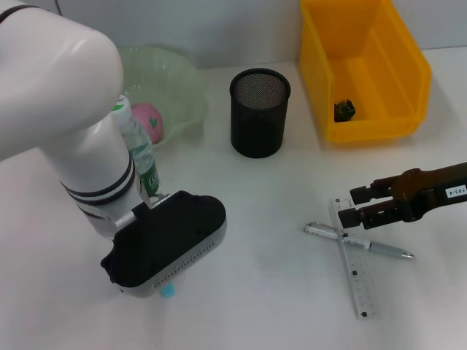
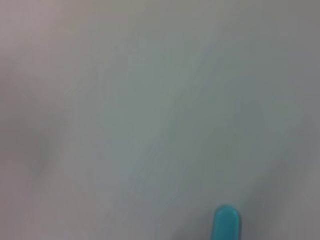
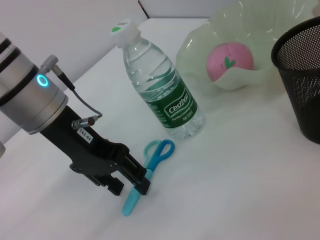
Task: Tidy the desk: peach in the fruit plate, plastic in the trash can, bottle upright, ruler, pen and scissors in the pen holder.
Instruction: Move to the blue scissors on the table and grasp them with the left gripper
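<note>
Turquoise plastic scissors [image 3: 150, 172] are seen lying flat on the white surface [image 1: 270, 292], their looped handles pointing toward the water bottle [image 3: 160, 87] and their sheathed blade end pointing away from it. The left gripper [image 3: 140, 181] is lowered onto them, and its black fingers [image 3: 131, 169] are set partly open on either side of the scissors' middle, not pressed tight. In the head view only a tip of the scissors [image 1: 168, 291] is visible beneath the left gripper's black housing, near the surface's front edge, and in the left wrist view just one blurred turquoise end [image 2: 226, 222] is shown.

The bottle is stood upright just beside the scissors, clear and ribbed, with a green label and a white cap. Behind it a pale green fruit plate [image 1: 182, 80] is placed toward the far left corner, and a pink peach [image 1: 148, 120] is held in it. A black mesh pen holder [image 1: 260, 113] is stood near the middle of the far edge, with a yellow bin [image 1: 365, 65] beside it holding a dark crumpled scrap [image 1: 344, 109].

Toward the right edge a clear ruler [image 1: 355, 266] and a silver pen [image 1: 357, 242] are laid crossed. The right gripper [image 1: 349, 205] is held just over the ruler's far end, its fingers wide open and holding nothing.
</note>
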You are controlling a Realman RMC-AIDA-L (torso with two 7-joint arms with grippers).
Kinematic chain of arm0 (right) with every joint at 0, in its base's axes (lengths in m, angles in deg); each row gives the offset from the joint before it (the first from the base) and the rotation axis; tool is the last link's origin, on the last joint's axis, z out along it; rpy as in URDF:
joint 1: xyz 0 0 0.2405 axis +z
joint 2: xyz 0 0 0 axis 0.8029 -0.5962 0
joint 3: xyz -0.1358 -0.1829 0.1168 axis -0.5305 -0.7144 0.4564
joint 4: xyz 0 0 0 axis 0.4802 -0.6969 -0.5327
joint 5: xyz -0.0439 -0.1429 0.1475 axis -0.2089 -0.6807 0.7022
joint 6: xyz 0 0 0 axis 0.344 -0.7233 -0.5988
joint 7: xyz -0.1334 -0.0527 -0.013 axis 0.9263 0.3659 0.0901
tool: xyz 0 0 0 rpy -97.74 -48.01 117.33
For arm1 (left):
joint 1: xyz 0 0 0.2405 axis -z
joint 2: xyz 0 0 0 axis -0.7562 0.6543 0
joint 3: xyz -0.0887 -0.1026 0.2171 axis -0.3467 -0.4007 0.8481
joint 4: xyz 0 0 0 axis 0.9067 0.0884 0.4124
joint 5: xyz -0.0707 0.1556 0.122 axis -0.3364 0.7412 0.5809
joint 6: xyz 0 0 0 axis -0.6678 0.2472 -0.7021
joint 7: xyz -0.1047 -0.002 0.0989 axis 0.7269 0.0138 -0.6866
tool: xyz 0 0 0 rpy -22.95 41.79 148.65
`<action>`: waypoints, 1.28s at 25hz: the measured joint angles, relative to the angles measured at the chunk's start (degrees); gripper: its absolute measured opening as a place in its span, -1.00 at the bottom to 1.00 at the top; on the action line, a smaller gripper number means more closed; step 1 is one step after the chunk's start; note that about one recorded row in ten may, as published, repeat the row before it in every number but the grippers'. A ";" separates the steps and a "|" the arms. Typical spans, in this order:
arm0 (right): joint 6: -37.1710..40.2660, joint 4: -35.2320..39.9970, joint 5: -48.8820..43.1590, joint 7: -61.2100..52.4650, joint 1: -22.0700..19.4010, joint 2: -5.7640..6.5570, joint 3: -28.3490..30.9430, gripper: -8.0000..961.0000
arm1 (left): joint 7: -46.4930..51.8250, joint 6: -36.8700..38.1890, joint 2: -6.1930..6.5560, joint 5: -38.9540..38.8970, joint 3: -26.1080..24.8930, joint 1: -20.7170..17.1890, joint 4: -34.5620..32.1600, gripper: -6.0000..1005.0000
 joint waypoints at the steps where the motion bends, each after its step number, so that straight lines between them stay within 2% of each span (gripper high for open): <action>1: 0.00 0.00 0.00 0.00 0.00 0.00 0.00 0.67 | 0.00 0.00 0.00 0.00 0.00 0.00 0.00 0.25; 11: 0.00 0.00 -0.04 0.00 -0.04 -0.05 0.05 0.67 | -0.25 -0.09 0.00 0.13 0.24 0.00 -0.03 0.25; 17: 0.00 0.00 -0.04 0.00 -0.05 -0.05 0.05 0.67 | -0.18 -0.35 0.00 0.12 0.64 -0.05 -0.05 0.18; 25: 0.13 0.00 -0.03 0.00 -0.04 -0.05 0.05 0.67 | 0.32 -0.87 0.00 0.39 1.57 -0.09 -0.15 -0.03; 32: 0.11 0.00 -0.04 0.13 -0.04 -0.05 0.05 0.67 | 0.69 -0.98 0.00 0.68 2.66 0.34 -0.59 -0.06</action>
